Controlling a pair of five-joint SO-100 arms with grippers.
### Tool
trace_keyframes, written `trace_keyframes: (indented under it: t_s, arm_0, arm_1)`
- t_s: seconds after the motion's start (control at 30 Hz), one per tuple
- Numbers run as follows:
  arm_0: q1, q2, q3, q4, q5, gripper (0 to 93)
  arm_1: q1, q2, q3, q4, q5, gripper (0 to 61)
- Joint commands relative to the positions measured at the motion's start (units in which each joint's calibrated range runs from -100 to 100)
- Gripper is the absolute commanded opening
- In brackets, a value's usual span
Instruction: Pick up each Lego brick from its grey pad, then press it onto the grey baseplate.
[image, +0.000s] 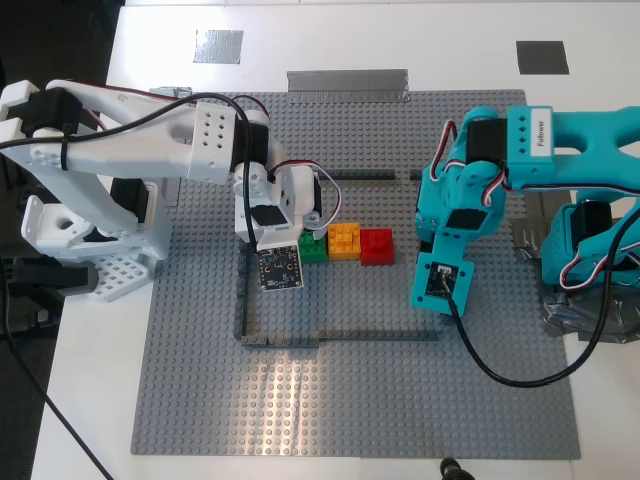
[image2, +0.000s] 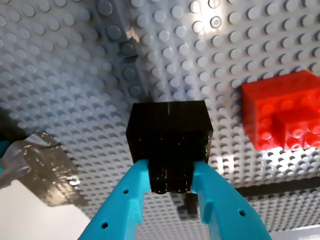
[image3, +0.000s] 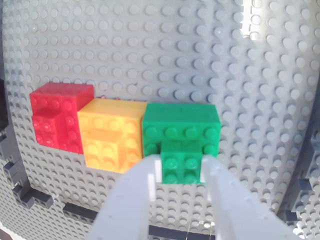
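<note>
My first gripper (image2: 171, 172), on the teal arm (image: 465, 200), is shut on the black brick (image2: 170, 125) and holds it over the grey baseplate (image: 400, 400), right of the red brick (image: 377, 246) in the exterior view. The arm hides the black brick there. My second gripper (image3: 181, 165), on the white arm (image: 200, 140), is shut on the green brick (image3: 180, 125), which sits on the baseplate beside the orange brick (image3: 112, 132). The green brick also shows in the exterior view (image: 312, 247). The silvery pad (image: 218, 46) and dark pad (image: 542, 57) lie bare at the back.
The thin dark-grey wall outline (image: 340, 338) encloses the row of bricks. A grey tape strip (image: 347, 82) lies at the plate's back edge. Crumpled tape (image2: 42, 167) is near the teal arm's base. Black cables (image: 520, 375) trail over the plate's right side.
</note>
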Motion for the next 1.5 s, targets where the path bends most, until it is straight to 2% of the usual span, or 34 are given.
trace_keyframes:
  t_s: [0.0,0.03,0.1,0.3,0.53,0.83,1.03,1.17,1.23,1.27,1.3,1.47]
  arm_0:
    - [3.52,0.48,-1.34,-2.66,0.19,0.0]
    - [4.03,0.48,-1.61,-3.23,0.24,0.0]
    - [4.68,0.91,-2.78,-3.39,0.24,0.0]
    - [4.46,0.99,-4.86,-3.23,0.29,0.0]
    - [4.24,0.99,-5.04,-3.23,0.29,0.0]
    - [4.03,0.99,-5.04,-3.47,0.29,0.0]
    - [4.03,1.08,-5.04,-3.47,0.29,0.0]
    - [4.03,1.08,-5.04,-3.47,0.29,0.0]
    - [4.03,1.08,-4.68,-3.55,0.24,0.0]
    - [4.03,1.08,-4.59,-3.63,0.19,0.0]
    - [3.95,1.16,-4.32,-3.96,0.14,0.0]
    - [3.95,1.16,-4.32,-5.02,0.19,0.0]
  arm_1:
    - [0.24,-3.13,-0.8,-0.92,0.44,1.3]
    - [0.31,-3.22,-0.8,-0.92,0.44,2.0]
    - [0.38,-3.3,-0.44,-0.92,0.49,8.5]
    - [0.38,-3.47,-0.17,-1.0,0.93,11.5]
    - [0.82,-4.68,0.46,-1.0,1.12,19.7]
    - [-0.05,-8.37,-3.33,3.23,1.42,22.2]
    - [-3.97,-17.21,-5.04,9.09,2.15,22.4]
    - [-7.09,-21.16,-8.38,16.33,2.39,16.9]
    - [-9.92,-24.33,-10.37,20.81,2.88,9.1]
    - [-10.86,-25.19,-11.18,22.35,2.83,2.4]
    - [-11.88,-26.14,-12.36,24.39,2.35,0.2]
    - [-20.51,-27.77,-18.77,35.94,2.83,0.2]
